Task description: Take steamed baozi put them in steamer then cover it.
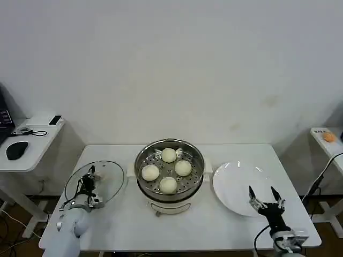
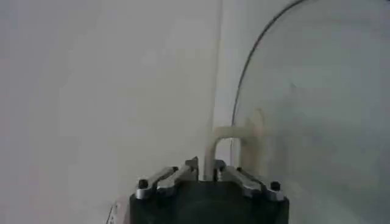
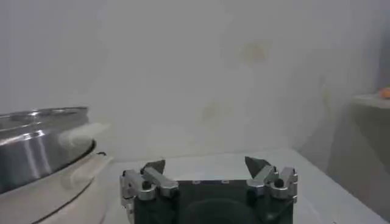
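**Lid pickup: slip risk**

Left pincer (image 1: 90,179) pinches the glass lid (image 1: 107,176) handle (image 2: 234,139); right pincer (image 1: 264,199) spread over my plate (image 1: 236,184). Four baozi (image 1: 168,170) sit in the steamer (image 1: 147,152), mid-bench. I judge the lid may swing or slip.

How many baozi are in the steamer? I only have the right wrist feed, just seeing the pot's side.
Observer: Four steamed baozi sit on the tray inside the steamer.
Operator: Plate empty then?
Observer: Yes, the white plate beside the steamer is bare; the right gripper hovers open over its near edge.
Operator: Lid on yet?
Observer: No. The glass lid is on the table on the steamer's other side, and the left gripper is shut on the lid handle.
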`<state>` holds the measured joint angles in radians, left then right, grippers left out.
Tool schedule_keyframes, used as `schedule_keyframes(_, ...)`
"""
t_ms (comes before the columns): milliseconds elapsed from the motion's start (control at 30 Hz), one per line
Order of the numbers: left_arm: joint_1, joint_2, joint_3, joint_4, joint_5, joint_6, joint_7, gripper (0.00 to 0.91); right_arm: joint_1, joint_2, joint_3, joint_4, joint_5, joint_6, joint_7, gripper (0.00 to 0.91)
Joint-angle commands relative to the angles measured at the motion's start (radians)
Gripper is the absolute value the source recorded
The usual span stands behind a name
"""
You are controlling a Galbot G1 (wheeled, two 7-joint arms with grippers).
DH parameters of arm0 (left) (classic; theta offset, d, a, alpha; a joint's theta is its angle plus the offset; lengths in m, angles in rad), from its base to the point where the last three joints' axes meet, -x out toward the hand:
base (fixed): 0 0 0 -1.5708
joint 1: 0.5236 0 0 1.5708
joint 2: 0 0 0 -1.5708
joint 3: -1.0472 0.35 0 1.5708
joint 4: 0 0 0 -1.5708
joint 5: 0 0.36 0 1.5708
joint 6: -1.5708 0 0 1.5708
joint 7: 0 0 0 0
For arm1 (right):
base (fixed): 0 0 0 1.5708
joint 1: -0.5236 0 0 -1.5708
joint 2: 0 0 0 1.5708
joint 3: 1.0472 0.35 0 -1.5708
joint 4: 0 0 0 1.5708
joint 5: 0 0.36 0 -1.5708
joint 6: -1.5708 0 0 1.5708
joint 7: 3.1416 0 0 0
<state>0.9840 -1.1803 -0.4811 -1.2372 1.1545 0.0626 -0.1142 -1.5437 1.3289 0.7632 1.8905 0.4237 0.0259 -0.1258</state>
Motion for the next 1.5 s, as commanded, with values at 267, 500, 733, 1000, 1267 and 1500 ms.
schedule_keyframes(267, 0.23, 0.055, -0.115, -0.661, 0.123, 0.181, 0.252, 0.0, 0.047, -0.013, 0.022, -0.019, 0.063, 0.002, 0.002, 0.907)
schedule_keyframes(500, 0.261, 0.018, -0.091, -0.824, 0.189, 0.301, 0.271, 0.0, 0.046, -0.01, 0.025, -0.014, 0.057, 0.007, 0.003, 0.907)
schedule_keyframes(733, 0.261, -0.056, 0.069, -1.021, 0.432, 0.372, 0.302, 0.0, 0.032, 0.011, 0.039, 0.016, 0.022, 0.003, 0.008, 0.907)
schedule_keyframes(1000, 0.215, -0.123, 0.272, -0.947, 0.51, 0.375, 0.311, 0.0, 0.004, 0.039, 0.053, 0.051, -0.038, -0.019, 0.02, 0.907)
schedule_keyframes(1267, 0.078, -0.189, 0.407, -0.771, 0.514, 0.384, 0.353, 0.0, -0.005, 0.075, 0.068, 0.09, -0.121, -0.088, 0.04, 0.907)
schedule_keyframes(1500, -0.019, -0.271, 0.454, -0.642, 0.508, 0.409, 0.4, 0.0, 0.014, 0.074, 0.067, 0.08, -0.159, -0.117, 0.049, 0.907)
